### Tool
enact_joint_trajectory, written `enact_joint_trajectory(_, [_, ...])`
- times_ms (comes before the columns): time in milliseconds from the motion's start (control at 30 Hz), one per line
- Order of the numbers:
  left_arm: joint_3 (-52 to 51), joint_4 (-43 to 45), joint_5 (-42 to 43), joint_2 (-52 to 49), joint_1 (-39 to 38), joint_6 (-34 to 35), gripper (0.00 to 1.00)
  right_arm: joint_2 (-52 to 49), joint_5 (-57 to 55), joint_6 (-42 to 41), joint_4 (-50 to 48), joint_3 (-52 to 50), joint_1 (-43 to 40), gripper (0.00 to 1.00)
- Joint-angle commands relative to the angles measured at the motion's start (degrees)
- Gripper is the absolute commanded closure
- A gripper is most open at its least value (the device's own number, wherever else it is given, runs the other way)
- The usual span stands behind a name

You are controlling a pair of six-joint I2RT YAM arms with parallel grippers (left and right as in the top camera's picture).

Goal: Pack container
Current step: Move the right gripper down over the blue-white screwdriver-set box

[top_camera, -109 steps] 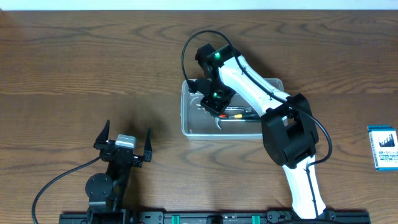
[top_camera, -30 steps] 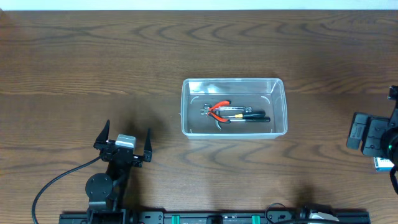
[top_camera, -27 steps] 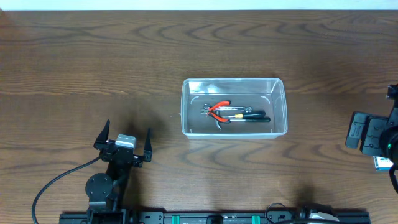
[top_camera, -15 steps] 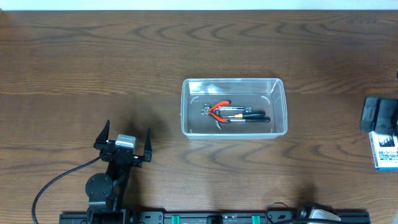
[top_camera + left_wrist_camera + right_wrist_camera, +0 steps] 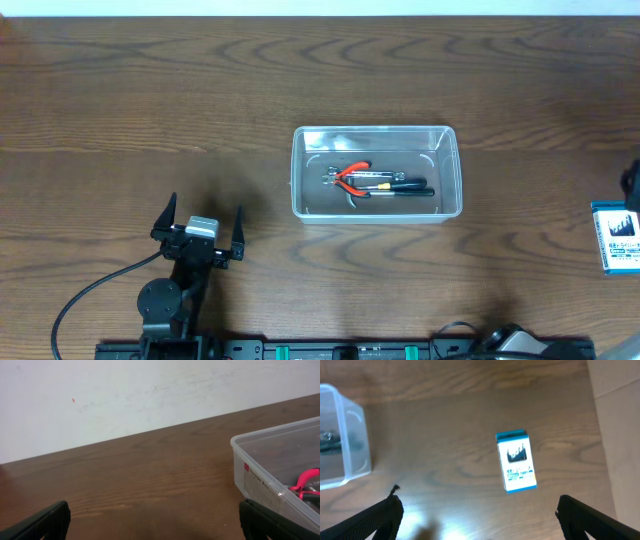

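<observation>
Over on the near left, the left gripper (image 5: 203, 213) has not budged in the last few seconds. It is held still above the table (image 5: 120, 90) with its pincer spread wide and nothing between the fingers. Its own camera looks along the wood at the container's (image 5: 270, 485) far left corner.

Now the middle, and here's the change: the container (image 5: 297, 175) stands in plain sight at the centre of the table. A few seconds ago the right arm was bent right over it with its gripper down inside. Left behind on the floor of the tub are red-handled pliers (image 5: 352, 176) and a black-handled tool (image 5: 398, 189), lying touching. To my eye that drop-off is done.

On to the right: the arm has swung clear away. From overhead only a dark sliver (image 5: 635, 182) shows at the right edge, just beyond the blue-and-white box (image 5: 616, 236). The wrist camera tells the rest. The right gripper (image 5: 480, 525) hangs above the table looking down, pincer as wide as it goes and carrying nothing. The box (image 5: 516, 461) lies flat ahead of it, between the lines of the two fingers. The container's corner (image 5: 350, 455) sits well off to the left. I'd judge the box is next to go in.
</observation>
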State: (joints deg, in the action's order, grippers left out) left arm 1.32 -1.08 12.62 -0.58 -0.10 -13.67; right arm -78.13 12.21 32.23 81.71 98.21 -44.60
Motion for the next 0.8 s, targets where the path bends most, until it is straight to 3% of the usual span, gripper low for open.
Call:
enact_joint_trajectory(0, [-1.09, -1.86, 0.17, 0.35, 0.2, 0.28, 0.02, -0.24, 8.15, 8.24, -3.32, -5.14, -3.85, 0.01])
enact_joint_trajectory(233, [-1.09, -1.86, 0.17, 0.35, 0.2, 0.28, 0.02, -1.73, 6.91, 15.67, -9.57, -16.28, -4.5, 0.01])
enact_joint_trajectory(433, [-1.09, -1.86, 0.17, 0.35, 0.2, 0.28, 0.02, -2.45, -10.27, 7.15, -16.22, -21.86, -4.63, 0.01])
enact_joint_trajectory(767, [-1.09, -1.86, 0.17, 0.35, 0.2, 0.28, 0.02, -12.0, -17.4, 4.37, -15.43, -21.9, -4.72, 0.01])
